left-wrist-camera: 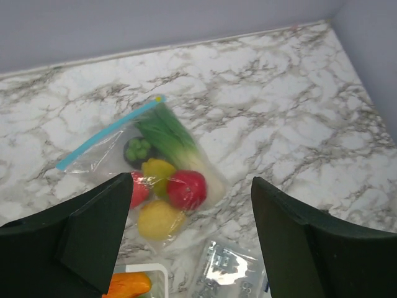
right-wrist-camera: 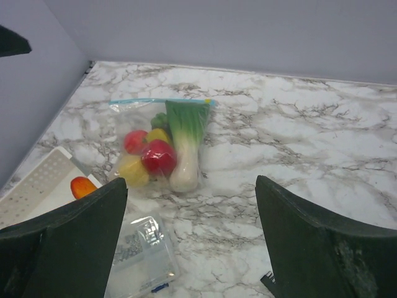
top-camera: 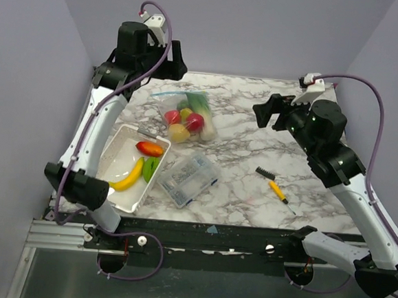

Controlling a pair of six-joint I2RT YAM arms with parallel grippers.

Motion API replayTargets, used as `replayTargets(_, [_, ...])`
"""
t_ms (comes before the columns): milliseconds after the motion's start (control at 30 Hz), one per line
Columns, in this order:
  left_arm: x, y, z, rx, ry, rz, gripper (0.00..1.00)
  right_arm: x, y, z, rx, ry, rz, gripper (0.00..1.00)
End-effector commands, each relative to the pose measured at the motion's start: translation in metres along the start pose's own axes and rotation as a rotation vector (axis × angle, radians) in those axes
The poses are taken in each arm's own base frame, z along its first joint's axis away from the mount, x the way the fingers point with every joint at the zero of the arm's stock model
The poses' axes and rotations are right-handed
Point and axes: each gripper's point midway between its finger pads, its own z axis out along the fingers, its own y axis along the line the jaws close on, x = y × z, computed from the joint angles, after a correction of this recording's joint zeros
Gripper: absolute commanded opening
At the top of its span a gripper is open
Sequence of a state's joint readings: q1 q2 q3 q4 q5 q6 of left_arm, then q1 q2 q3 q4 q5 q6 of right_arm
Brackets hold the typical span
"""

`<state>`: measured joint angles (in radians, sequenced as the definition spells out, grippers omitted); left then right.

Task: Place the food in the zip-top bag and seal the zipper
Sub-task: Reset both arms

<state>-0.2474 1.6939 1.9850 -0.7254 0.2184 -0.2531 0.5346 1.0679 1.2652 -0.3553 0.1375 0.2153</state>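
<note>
The zip-top bag [top-camera: 163, 102] lies at the back middle of the table. It holds a leek [top-camera: 199, 107], red apples [top-camera: 195, 122] and a yellow fruit [top-camera: 178, 133]. Its blue zipper [top-camera: 167, 93] faces the back left. A banana [top-camera: 129, 176], an orange-red piece [top-camera: 149, 148] and a green piece [top-camera: 151, 167] lie in the white tray [top-camera: 119, 155]. My left gripper [top-camera: 173, 58] is open and empty, high above the bag [left-wrist-camera: 99, 158]. My right gripper [top-camera: 265, 114] is open and empty, raised to the right of the bag [right-wrist-camera: 133, 118].
A clear rigid box [top-camera: 188, 178] lies right of the tray. A yellow-handled black brush [top-camera: 273, 186] lies at the front right. Walls close the table at the back and on both sides.
</note>
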Motion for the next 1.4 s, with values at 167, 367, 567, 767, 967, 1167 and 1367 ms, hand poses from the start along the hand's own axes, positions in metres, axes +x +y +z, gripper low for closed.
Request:
replayTargets(167, [-0.023,-0.082,-0.134,0.219,-0.301,0.153,0.79,-0.046,-0.027,-0.064,0.134,-0.144,0.081,0.95])
replayTargets(367, [-0.008,-0.099,-0.206,0.321,-0.509,0.248,0.81,-0.06,-0.034,-0.096,0.149,-0.229,0.105,1.0])
replayTargets(567, [-0.006,-0.093,-0.263,0.274,-0.688,0.283,0.83,-0.073,-0.031,-0.123,0.109,-0.301,0.123,1.0])
replayTargets(767, [-0.011,-0.092,-0.303,0.257,-0.815,0.289,0.84,-0.081,-0.032,-0.144,0.093,-0.357,0.148,1.0])
replayTargets(967, [-0.009,-0.093,-0.317,0.265,-0.878,0.29,0.84,-0.091,-0.033,-0.16,0.088,-0.402,0.189,1.0])
replayTargets(1167, [-0.006,-0.09,-0.313,0.255,-0.866,0.288,0.84,-0.093,-0.035,-0.162,0.101,-0.403,0.212,1.0])
replayTargets(1367, [-0.005,-0.09,-0.311,0.256,-0.861,0.291,0.84,-0.088,-0.041,-0.154,0.147,-0.362,0.194,1.0])
